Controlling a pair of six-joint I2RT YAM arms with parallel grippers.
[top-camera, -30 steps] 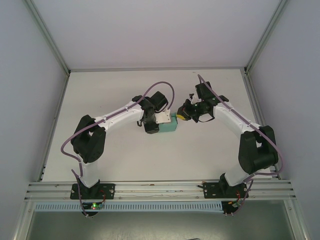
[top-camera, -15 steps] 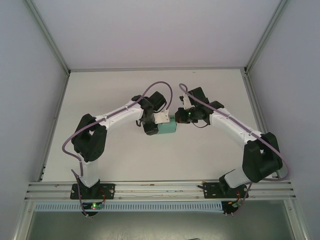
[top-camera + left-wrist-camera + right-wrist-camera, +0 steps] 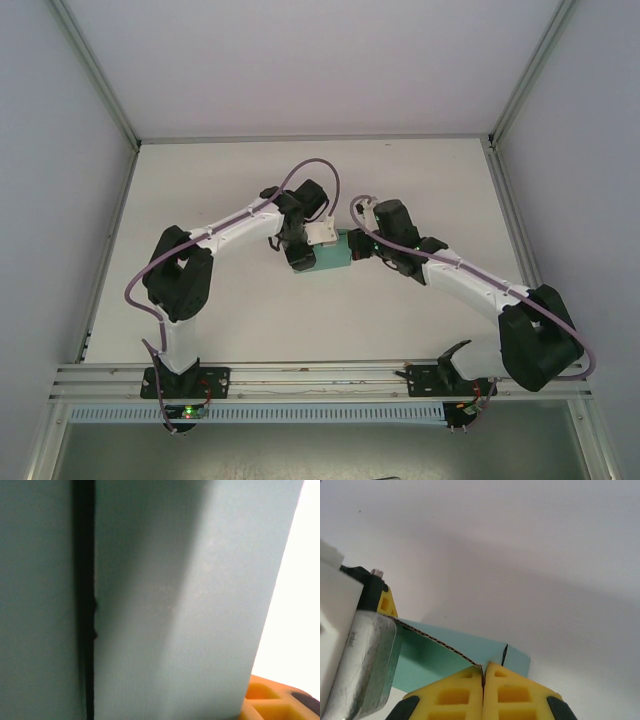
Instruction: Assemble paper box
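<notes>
the box (image 3: 337, 251) sits on the white worktop (image 3: 300, 180) around its middle, between the two arms, low and teal. the left tool (image 3: 303, 256) is down on the box's left end, its white wrist block above the card. from the left wrist the teal card (image 3: 175, 605) is right against the lens, two panels with a dark slit between them, and one yellow finger (image 3: 280, 700) shows at the lower right corner; i cannot tell whether this tool is gripping or standing apart from the card. the right tool (image 3: 483, 672) is at the box's right end with its yellow fingers pressed together, and the raw edge of a teal flap (image 3: 440, 647) runs straight into the seam between them, so it is pinching the box. in that same view the left tool's metal body is against the box's far end.
</notes>
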